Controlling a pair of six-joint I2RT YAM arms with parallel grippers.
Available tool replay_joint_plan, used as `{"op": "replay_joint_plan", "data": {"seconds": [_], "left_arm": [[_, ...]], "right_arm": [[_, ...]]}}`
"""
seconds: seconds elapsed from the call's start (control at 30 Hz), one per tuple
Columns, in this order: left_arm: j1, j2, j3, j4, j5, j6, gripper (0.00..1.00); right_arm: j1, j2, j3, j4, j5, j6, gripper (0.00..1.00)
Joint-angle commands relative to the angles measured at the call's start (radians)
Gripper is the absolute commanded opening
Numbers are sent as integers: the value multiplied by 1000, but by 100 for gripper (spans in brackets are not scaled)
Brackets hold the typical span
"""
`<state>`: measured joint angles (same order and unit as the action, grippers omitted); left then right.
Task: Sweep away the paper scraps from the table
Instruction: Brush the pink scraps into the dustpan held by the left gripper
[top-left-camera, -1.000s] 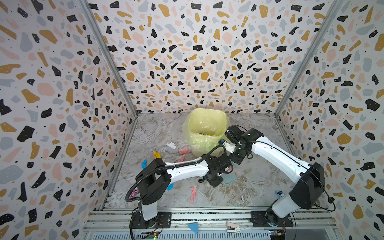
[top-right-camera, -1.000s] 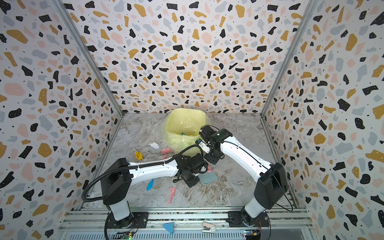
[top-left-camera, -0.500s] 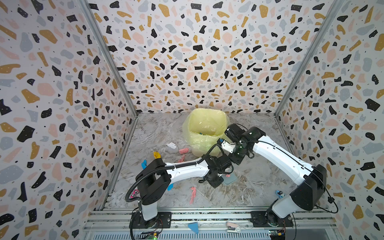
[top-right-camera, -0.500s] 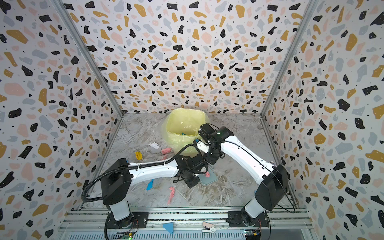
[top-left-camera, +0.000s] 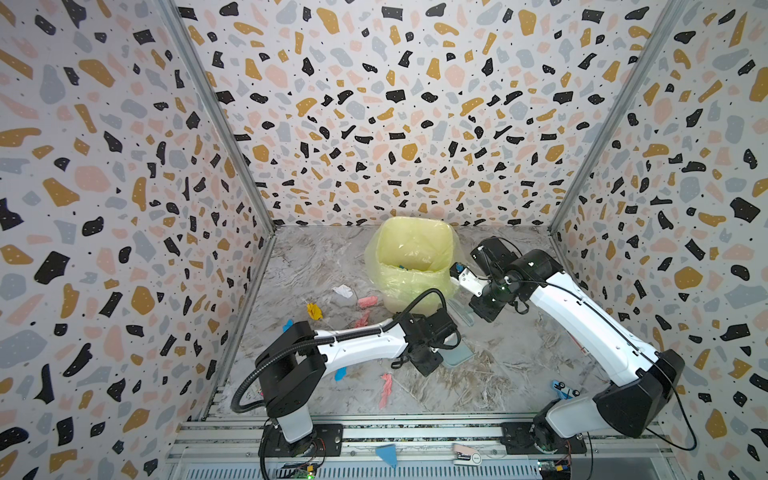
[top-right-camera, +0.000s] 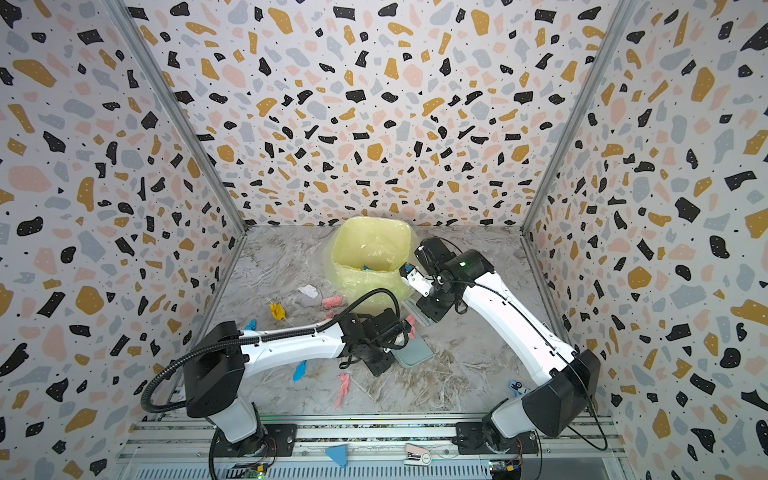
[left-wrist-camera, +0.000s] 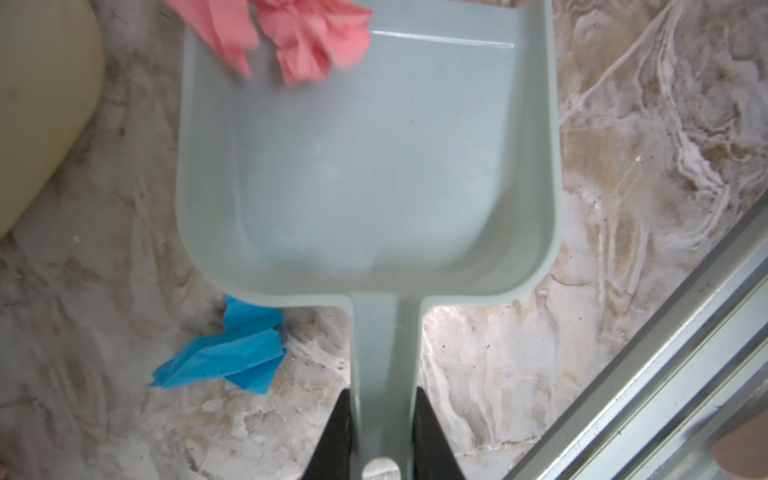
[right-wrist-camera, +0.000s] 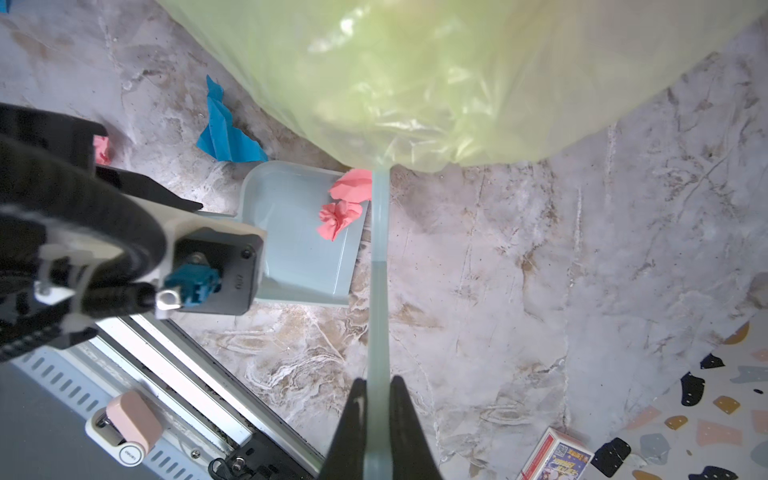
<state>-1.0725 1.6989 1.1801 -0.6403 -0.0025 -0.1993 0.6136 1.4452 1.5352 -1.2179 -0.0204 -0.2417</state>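
Narrowly, left fingers (left-wrist-camera: 337, 436) pinch dustpan handle (left-wrist-camera: 384, 353); right fingers (right-wrist-camera: 353, 428), pale stick (right-wrist-camera: 378, 311).

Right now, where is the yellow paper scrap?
In both top views the yellow scrap lies on the table, left of the bagged bin, near the white scrap.

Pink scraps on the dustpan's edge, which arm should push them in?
Right, probably. The right gripper holds the brush handle beside the pink scraps; the left gripper just holds the dustpan.

dustpan (top-left-camera: 459, 356) before bin (top-left-camera: 409, 249) | paper scraps (left-wrist-camera: 316, 41) in dustpan mouth, others left
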Motion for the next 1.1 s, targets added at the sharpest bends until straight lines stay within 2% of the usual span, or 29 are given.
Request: {"op": "replay_joint_plan", "data": {"seconds": [0.0, 0.1, 0.3, 0.6, 0.8, 1.07], "left_arm": [[5, -30, -12, 48, -24, -10, 7], [5, -11, -13, 47, -18, -6, 7], [5, 16, -9, 19, 4, -20, 7], [5, 39, 62, -65, -4, -45, 7], [15, 83, 124, -121, -17, -40, 7], [40, 118, 145, -146, -27, -45, 7]], "right_arm": [[0, -32, 48, -20, -43, -13, 0], [-1, -35, 25, -11, -5, -14, 0], [-4, -30, -70, 100, 201, 2, 0], [-52, 31, -144, 227, 301, -48, 0], [-54, 71, -163, 210, 292, -48, 0], [-36, 64, -172, 141, 157, -46, 0]]}}
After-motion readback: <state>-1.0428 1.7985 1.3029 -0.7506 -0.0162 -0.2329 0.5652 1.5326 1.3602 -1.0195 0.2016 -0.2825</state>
